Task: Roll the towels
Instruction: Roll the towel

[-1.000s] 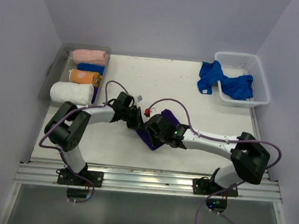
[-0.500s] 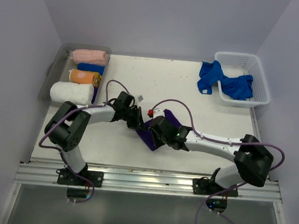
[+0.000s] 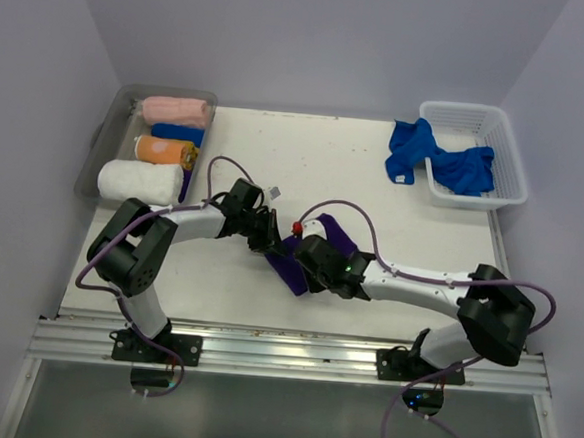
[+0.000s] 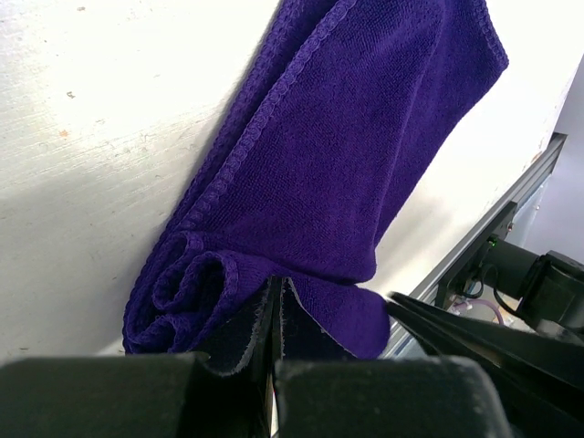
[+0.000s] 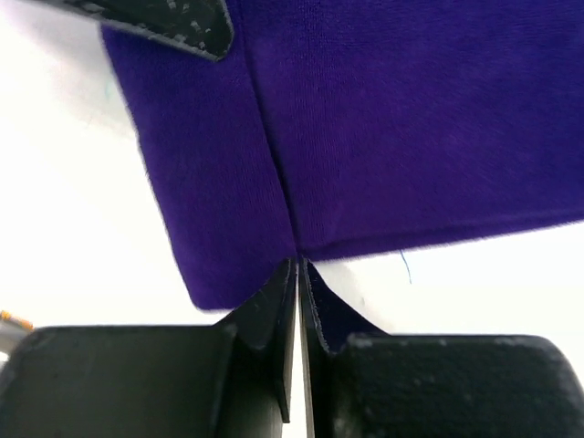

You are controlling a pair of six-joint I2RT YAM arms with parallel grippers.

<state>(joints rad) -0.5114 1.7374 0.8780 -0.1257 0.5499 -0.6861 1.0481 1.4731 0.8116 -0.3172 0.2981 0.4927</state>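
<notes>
A purple towel [image 3: 333, 230] lies near the middle of the table, with a few turns rolled at its left end. My left gripper [image 3: 270, 244] is shut on that rolled end; in the left wrist view [image 4: 276, 294] the jaws pinch a layer of the purple towel [image 4: 365, 137] beside the coil. My right gripper [image 3: 303, 270] is shut on the towel's near edge; in the right wrist view [image 5: 298, 266] the jaws pinch a crease at the edge of the purple towel [image 5: 411, 119]. Both grippers sit close together.
A clear bin [image 3: 101, 134] at the back left holds rolled towels: pink [image 3: 174, 109], blue [image 3: 178, 132], orange [image 3: 162, 151] and white [image 3: 138, 180]. A white basket [image 3: 517, 171] at the back right holds blue towels [image 3: 464, 171]; one [image 3: 408, 147] hangs over its left rim.
My right wrist has shifted a little to the right, still holding the towel, and more of the towel's far corner shows. My left gripper has hardly moved.
</notes>
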